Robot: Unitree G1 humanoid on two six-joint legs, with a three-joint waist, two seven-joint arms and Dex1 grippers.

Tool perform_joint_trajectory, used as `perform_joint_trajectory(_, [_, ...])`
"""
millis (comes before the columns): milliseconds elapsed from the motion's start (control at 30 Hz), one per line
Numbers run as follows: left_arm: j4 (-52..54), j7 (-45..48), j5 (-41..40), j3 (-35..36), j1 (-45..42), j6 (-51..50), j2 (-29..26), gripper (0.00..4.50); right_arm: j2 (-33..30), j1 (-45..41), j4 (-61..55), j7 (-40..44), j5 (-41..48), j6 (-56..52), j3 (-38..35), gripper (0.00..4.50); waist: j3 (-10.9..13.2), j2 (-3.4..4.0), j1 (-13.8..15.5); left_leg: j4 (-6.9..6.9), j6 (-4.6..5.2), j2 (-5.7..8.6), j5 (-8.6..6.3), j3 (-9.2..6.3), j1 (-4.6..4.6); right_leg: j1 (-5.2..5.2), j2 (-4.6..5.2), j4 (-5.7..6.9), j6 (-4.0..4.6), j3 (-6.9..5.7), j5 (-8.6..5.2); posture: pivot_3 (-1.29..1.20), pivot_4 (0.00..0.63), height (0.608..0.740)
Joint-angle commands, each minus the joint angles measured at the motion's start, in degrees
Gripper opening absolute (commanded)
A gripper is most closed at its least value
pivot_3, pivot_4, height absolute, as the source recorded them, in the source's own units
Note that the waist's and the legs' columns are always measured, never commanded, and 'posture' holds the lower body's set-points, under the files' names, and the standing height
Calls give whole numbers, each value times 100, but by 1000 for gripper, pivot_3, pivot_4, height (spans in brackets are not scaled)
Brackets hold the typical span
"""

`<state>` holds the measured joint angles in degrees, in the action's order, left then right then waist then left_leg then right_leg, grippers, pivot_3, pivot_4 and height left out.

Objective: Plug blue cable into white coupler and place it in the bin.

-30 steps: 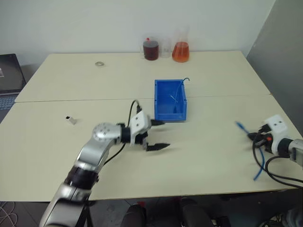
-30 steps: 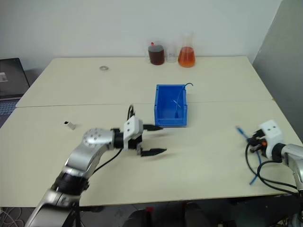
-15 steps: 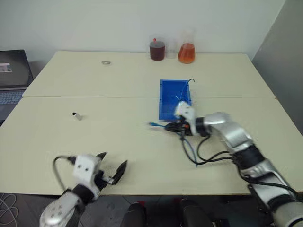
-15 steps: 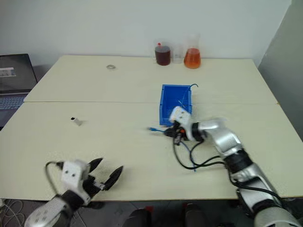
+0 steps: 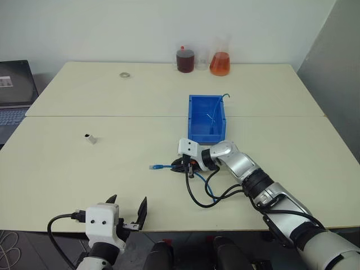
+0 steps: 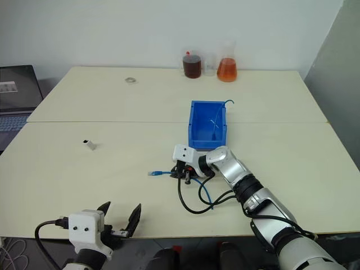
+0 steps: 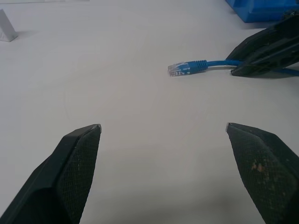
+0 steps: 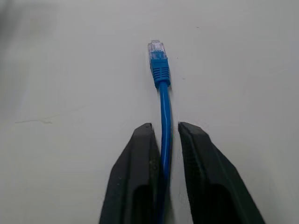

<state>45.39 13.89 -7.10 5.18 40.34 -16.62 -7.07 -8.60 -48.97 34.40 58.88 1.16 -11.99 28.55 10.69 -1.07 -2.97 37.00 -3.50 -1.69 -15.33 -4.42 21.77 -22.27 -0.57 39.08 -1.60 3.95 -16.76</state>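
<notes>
The cable (image 5: 159, 166) lies on the table (image 5: 67, 169), plug pointing toward the coupler (image 5: 89, 139), well apart. The right gripper (image 8: 162, 140) has its 2 fingers loosely around the cord, just behind the plug. The left gripper (image 7: 163, 135) is spread wide. The cable looks light and floppy; gripping just behind the plug seems best. No writing is readable.

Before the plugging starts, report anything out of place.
The white coupler sits alone on the table's left side, far from the blue cable's plug. A thin wire pokes over the bin's back corner.
</notes>
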Motion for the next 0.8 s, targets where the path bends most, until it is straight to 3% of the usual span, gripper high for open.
perform_joint_trajectory(33, [-34, 52, -61, 133, -202, 68, -172, 4500, 6, -72, -221, 41, 41, -196, -256, 1983, 0, 0, -14, 0, 0, 1, 0, 0, 1, 0, 0, 0, 0, 1, 0, 0, 150, 740])
perform_joint_trajectory(200, [-128, 179, -264, 332, -534, -100, -423, 4500, -279, 208, -1025, 157, 235, -701, -512, 3238, 0, 0, -5, 1, 0, 3, 0, 0, 4, 0, 4, -1, 0, 1, 1, 0, 150, 740])
perform_joint_trajectory(333, [-251, 174, -687, 959, -960, -350, -590, 4500, -936, 808, -2758, 325, 797, -1627, -1025, 4344, 3, 7, 18, -1, 0, 5, 0, -5, 8, 0, 8, -1, 0, -4, 1, 0, 150, 740])
perform_joint_trajectory(433, [-434, 574, -1209, 1652, -1166, -537, -1109, 4500, -1427, 1196, -3995, 445, 1534, -2618, -1503, 4439, 5, 20, 80, -7, 1, 8, -1, -16, 14, -3, 13, -3, 3, -19, -1, 0, 150, 740])
perform_joint_trajectory(600, [-1949, 1376, -1615, 2837, -1850, -676, -2518, 4500, -2014, 1329, -5149, 503, 2414, -3453, -2092, 4439, 5, 20, 89, -10, 1, 0, -1, -25, 10, -1, 5, 1, 14, -35, -8, 0, 150, 740])
perform_joint_trajectory(700, [-2982, 1569, -1493, 2991, -2452, -491, -3122, 4500, -1988, 1121, -5378, 245, 2740, -3767, -2299, 4439, 5, 19, 23, -8, 1, 0, -1, -19, 2, 1, -1, 0, 14, -28, -8, 0, 150, 740])
perform_joint_trajectory(800, [-3286, 1938, -1599, 2593, -2976, -540, -3368, 4500, -1907, 998, -5382, -47, 2789, -3792, -2345, 4439, 2, 12, 9, -3, 0, -1, 0, -20, 8, -2, -1, 0, 10, -31, -6, 0, 150, 740])
